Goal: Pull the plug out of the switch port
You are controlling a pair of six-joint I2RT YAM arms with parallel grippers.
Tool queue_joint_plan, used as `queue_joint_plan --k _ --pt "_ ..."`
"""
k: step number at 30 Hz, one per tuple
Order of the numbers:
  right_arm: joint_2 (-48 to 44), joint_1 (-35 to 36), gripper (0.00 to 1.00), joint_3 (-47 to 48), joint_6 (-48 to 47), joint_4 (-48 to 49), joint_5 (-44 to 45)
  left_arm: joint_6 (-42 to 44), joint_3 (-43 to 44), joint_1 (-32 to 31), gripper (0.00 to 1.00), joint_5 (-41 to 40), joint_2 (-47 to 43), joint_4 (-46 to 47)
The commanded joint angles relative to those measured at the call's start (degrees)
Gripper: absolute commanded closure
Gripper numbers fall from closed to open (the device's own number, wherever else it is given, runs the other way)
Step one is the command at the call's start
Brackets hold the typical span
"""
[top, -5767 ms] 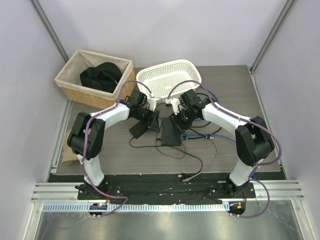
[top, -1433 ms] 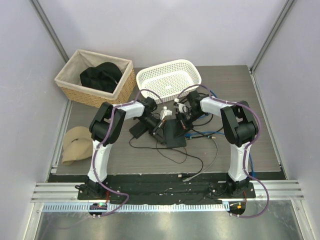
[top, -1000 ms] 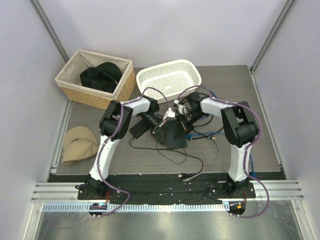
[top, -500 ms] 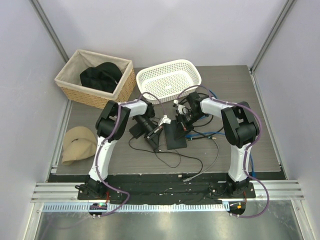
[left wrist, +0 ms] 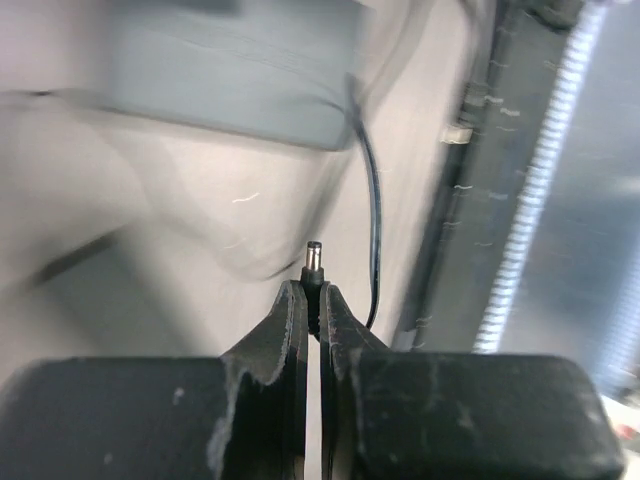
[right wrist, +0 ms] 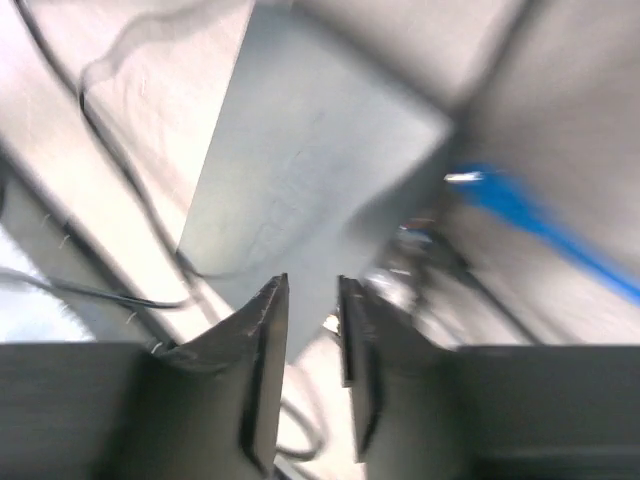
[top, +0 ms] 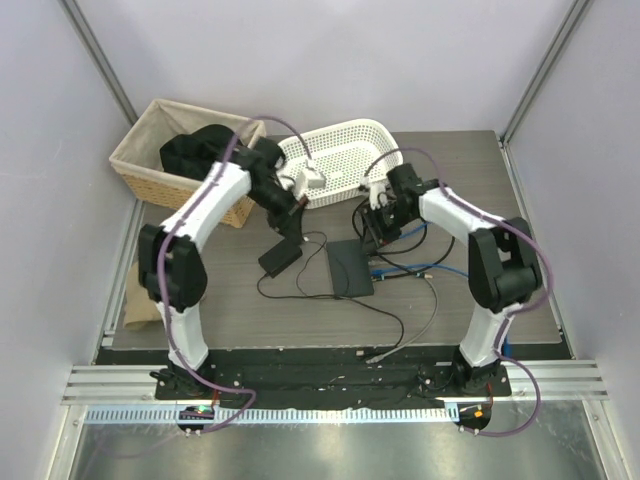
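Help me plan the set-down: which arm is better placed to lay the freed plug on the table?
Left. The left gripper is shut on the plug, whose tip juts out past the fingertips. The right gripper hangs slightly open and empty by the switch.

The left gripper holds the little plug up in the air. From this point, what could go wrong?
The small metal-tipped barrel plug is pinched only at the very tips of the shut left gripper, so it may slip out. Its thin black cable hangs slack; lifting higher could drag the chunky black adapter brick. The open right gripper hovers near the flat matte-black switch and might bump it.
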Motion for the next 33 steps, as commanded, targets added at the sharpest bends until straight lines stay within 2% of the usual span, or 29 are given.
queue_joint_plan --k 1,5,7,9,11,12,15,16,18,19,21,22,24,26,28,31,33 --pt "-12.6 -1.4 0.56 5.6 -1.8 8.7 9.7 5.9 10.4 7.5 1.00 -11.8 -6.1 -9.0" --pt "-13.1 -1.4 0.50 6.9 1.6 10.4 12.1 8.7 18.5 14.1 1.00 -19.4 -9.4 -12.0" --pt "-12.8 -1.5 0.50 6.7 2.9 11.1 13.0 8.8 19.9 14.7 1.00 -28.0 -10.7 -11.0" --pt "-13.6 -1.5 0.49 5.8 4.3 12.4 13.1 10.3 17.9 15.3 1.00 -36.3 -13.5 -8.7" --pt "-14.6 -1.5 0.48 4.0 4.4 13.8 13.1 11.6 14.4 15.4 1.00 -41.4 -16.5 -4.8" --pt "-15.6 -1.5 0.47 3.6 4.3 13.9 13.1 13.2 9.8 15.5 1.00 -42.6 -19.9 -3.7" --pt "-16.9 -1.5 0.45 1.7 3.8 13.9 13.1 12.7 -0.5 15.4 0.80 -42.0 -24.7 3.4" --pt "-17.4 -1.6 0.45 0.5 3.9 13.8 13.1 12.1 -2.6 14.5 0.70 -41.8 -26.2 6.0" --pt "-18.1 -1.6 0.44 -0.4 4.1 13.9 13.1 10.3 -6.3 12.6 0.57 -43.1 -26.0 7.9" --pt "-18.6 -1.7 0.43 -0.8 4.1 13.6 13.1 9.0 -6.6 10.5 0.47 -42.8 -25.3 8.6" --pt "-19.0 -2.1 0.40 -0.6 4.0 13.1 14.1 7.8 -5.5 7.5 0.40 -39.3 -24.9 9.8" --pt "-19.0 -2.6 0.39 -0.1 4.1 12.5 14.6 6.9 -4.8 3.6 0.34 -37.6 -24.4 10.6" --pt "-18.8 -5.0 0.39 1.1 4.4 11.0 15.3 7.5 -3.7 -0.5 0.26 -26.7 -24.2 10.9" --pt "-18.2 -7.5 0.38 3.3 5.5 10.3 15.1 7.8 -7.7 -6.8 0.23 -18.7 -24.9 17.5" --pt "-17.6 -11.7 0.38 5.7 6.3 10.0 14.6 8.8 -10.5 -12.8 0.21 -16.0 -23.7 24.7" --pt "-17.0 -16.8 0.38 8.8 7.0 10.3 14.5 11.0 -9.3 -18.3 0.22 -11.4 -15.1 26.8" --pt "-16.9 -19.0 0.38 9.9 7.4 11.0 14.4 12.1 -5.4 -19.2 0.23 -8.0 -7.7 26.8"
